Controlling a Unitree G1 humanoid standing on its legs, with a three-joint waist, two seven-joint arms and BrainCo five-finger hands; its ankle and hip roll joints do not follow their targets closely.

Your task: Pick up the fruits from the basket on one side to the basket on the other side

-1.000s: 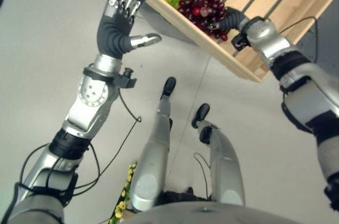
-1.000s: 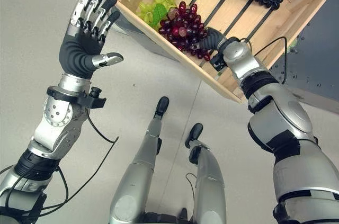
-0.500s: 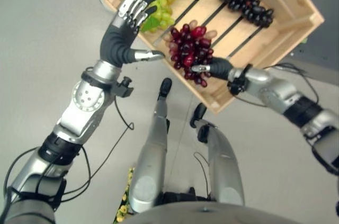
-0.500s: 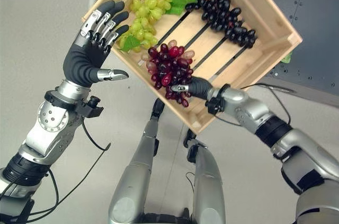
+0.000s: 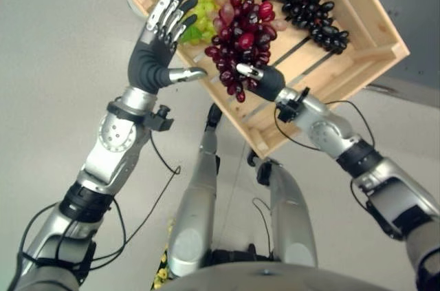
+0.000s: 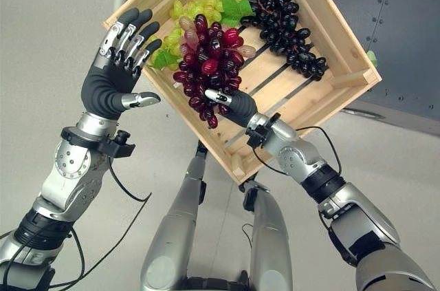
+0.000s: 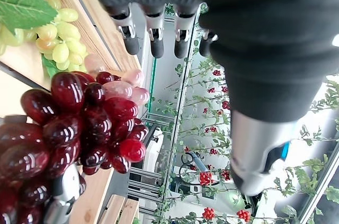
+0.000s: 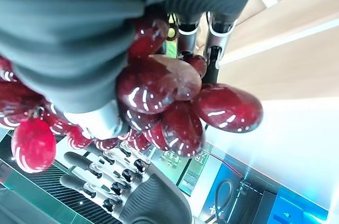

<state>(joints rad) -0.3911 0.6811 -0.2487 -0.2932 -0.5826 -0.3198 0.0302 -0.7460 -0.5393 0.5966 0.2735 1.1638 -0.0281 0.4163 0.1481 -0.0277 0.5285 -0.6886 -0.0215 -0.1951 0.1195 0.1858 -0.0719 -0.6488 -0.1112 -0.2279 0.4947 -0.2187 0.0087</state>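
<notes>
Right hand (image 6: pixel 234 105) has its fingers curled into the red grape bunch (image 6: pixel 206 64), lifted above the wooden crate (image 6: pixel 323 109). Grapes bulge loosely past the fingers, so the grip looks shallow; a swing could shed it. Left hand (image 6: pixel 113 74) waits spread, just beside the bunch, not touching.

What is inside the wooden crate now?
The crate holds green grapes with a leaf and black grapes. The right hand grips the red grapes in front of its slats; what lies under that bunch is covered.
</notes>
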